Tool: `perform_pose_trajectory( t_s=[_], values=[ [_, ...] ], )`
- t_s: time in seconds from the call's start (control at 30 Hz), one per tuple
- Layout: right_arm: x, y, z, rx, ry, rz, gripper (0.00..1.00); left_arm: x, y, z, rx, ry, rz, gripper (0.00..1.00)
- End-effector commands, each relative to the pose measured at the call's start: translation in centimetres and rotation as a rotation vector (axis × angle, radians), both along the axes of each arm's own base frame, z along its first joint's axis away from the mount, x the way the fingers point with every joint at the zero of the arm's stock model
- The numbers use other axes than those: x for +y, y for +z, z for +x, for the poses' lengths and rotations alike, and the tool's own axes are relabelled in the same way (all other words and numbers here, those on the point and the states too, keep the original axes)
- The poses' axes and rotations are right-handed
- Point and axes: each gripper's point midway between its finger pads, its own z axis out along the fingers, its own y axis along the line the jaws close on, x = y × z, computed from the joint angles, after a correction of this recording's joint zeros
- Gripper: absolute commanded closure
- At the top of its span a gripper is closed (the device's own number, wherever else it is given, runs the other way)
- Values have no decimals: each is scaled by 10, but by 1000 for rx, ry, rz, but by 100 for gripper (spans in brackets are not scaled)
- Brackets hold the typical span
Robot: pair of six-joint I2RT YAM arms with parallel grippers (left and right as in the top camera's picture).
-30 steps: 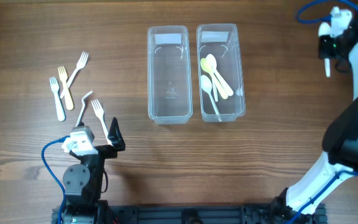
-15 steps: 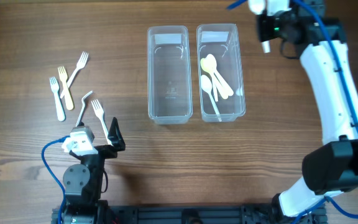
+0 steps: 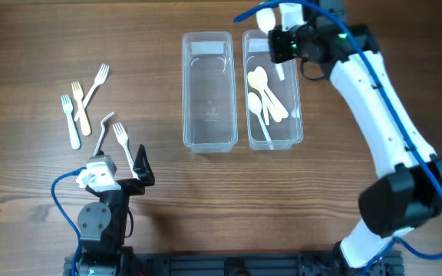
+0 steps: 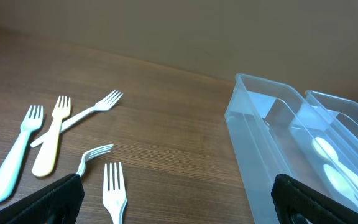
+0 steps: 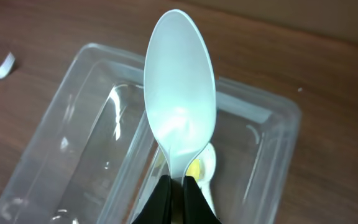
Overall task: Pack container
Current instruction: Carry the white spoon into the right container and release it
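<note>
Two clear containers stand side by side, the left one (image 3: 206,92) with nothing in it and the right one (image 3: 295,92) holding several yellow and white spoons (image 3: 258,115). My right gripper (image 3: 282,44) hovers over the far end of the right container, shut on the handle of a white spoon (image 5: 179,106). Its bowl points away from the jaws (image 5: 178,183). Several forks lie on the table at the left: a yellow one (image 3: 80,107), white ones (image 3: 94,86) and a bent one (image 3: 104,126). My left gripper (image 3: 121,165) sits low near the front, open, with a white fork (image 4: 115,190) lying on the table below it.
The right arm (image 3: 382,115) arches from the front right corner across the table to the containers. The left arm's base (image 3: 98,222) stands at the front edge. In the left wrist view the containers' walls (image 4: 260,143) rise to the right of the forks.
My right arm has swung from the far right edge leftward to above the right container's far end, carrying the white spoon. The left arm and the forks have not moved.
</note>
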Motion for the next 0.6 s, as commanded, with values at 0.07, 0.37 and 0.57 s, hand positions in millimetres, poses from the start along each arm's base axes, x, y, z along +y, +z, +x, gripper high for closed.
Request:
perform_pose_trajectory(
  t_s=[0.07,0.37,0.57],
  values=[
    [4,-62,12,140,-47,-5,96,2,-1,0,4,10,10,0],
    [3,-106,12,233,-67,-28,83,2,-1,0,4,10,10,0],
    [3,-106,11,235,-65,-31,42,2,-1,0,4,10,10,0]
  ],
)
